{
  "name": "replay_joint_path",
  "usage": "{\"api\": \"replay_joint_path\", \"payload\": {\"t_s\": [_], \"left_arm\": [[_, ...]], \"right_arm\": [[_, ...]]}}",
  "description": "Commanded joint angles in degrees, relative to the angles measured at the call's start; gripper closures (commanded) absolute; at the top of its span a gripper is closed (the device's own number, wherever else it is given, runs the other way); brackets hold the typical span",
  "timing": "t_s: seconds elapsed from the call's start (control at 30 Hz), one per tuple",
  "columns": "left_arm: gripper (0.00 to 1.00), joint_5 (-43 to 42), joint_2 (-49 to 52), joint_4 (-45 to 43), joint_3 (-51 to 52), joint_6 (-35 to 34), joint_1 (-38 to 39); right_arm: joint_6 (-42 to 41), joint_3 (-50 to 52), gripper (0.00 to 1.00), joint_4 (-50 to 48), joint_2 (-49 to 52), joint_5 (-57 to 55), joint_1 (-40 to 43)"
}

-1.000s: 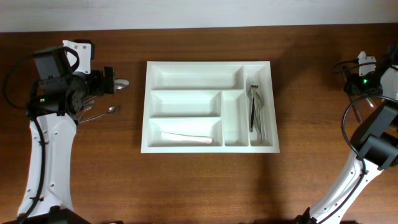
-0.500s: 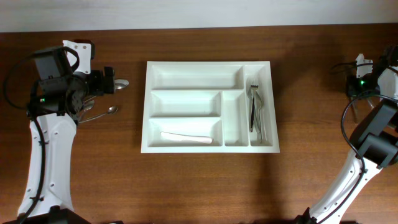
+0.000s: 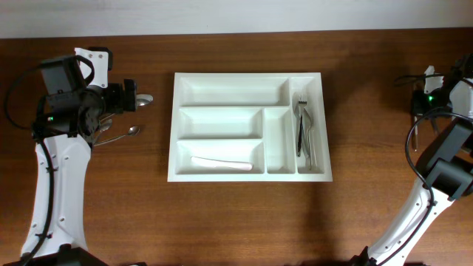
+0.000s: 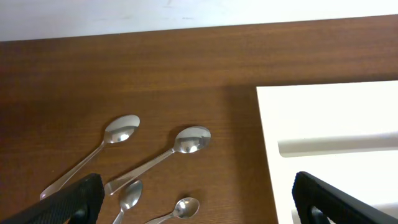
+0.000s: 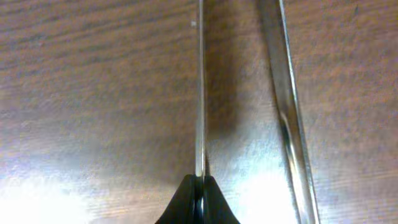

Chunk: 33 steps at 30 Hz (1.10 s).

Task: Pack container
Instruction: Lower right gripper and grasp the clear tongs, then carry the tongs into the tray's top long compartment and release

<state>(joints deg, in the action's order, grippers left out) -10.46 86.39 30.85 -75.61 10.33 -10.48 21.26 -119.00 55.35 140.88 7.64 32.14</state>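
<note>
Now, container (image 3: 229, 90) sits mid-frame overhead; R gripper (image 5: 199, 198) at far right edge, jaws pinched on thin metal utensil (image 5: 200, 93), prob. to lift it; L gripper (image 4: 198, 196) jaws wide apart above spoons (image 4: 186, 142), ready to grab.

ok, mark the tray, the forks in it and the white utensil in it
tray (image 3: 247, 74): overhead view, on the top rim.
forks (image 3: 301, 133): overhead view, midway along the handles.
white utensil (image 3: 222, 162): overhead view, middle of its length.
</note>
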Motion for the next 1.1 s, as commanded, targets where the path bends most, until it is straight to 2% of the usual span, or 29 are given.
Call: {"api": "replay_joint_path", "payload": {"t_s": [0.0, 0.1, 0.23, 0.37, 0.6, 0.8, 1.07], "left_arm": [[0.01, 0.37, 0.39, 0.04, -1.25, 0.92, -0.17], [0.01, 0.37, 0.39, 0.04, -1.25, 0.92, -0.17], [0.01, 0.37, 0.39, 0.04, -1.25, 0.92, -0.17], [0.01, 0.37, 0.39, 0.04, -1.25, 0.92, -0.17], [0.01, 0.37, 0.39, 0.04, -1.25, 0.92, -0.17], [0.01, 0.37, 0.39, 0.04, -1.25, 0.92, -0.17], [0.01, 0.37, 0.39, 0.04, -1.25, 0.92, -0.17]], "right_arm": [[-0.76, -3.23, 0.96, 1.66, -7.63, 2.62, -2.05], [-0.72, -3.93, 0.96, 1.68, -12.87, 3.37, -4.61], [0.44, -3.93, 0.96, 2.14, -20.76, 3.37, -12.09], [6.27, -3.93, 0.96, 4.15, -24.26, 3.34, -23.04], [20.55, -3.91, 0.96, 5.49, -22.36, 3.34, -40.85], [34.60, -3.91, 0.96, 3.98, -18.84, 3.32, -50.03], [35.76, -3.91, 0.96, 3.28, -11.30, 3.37, -54.23]]}}
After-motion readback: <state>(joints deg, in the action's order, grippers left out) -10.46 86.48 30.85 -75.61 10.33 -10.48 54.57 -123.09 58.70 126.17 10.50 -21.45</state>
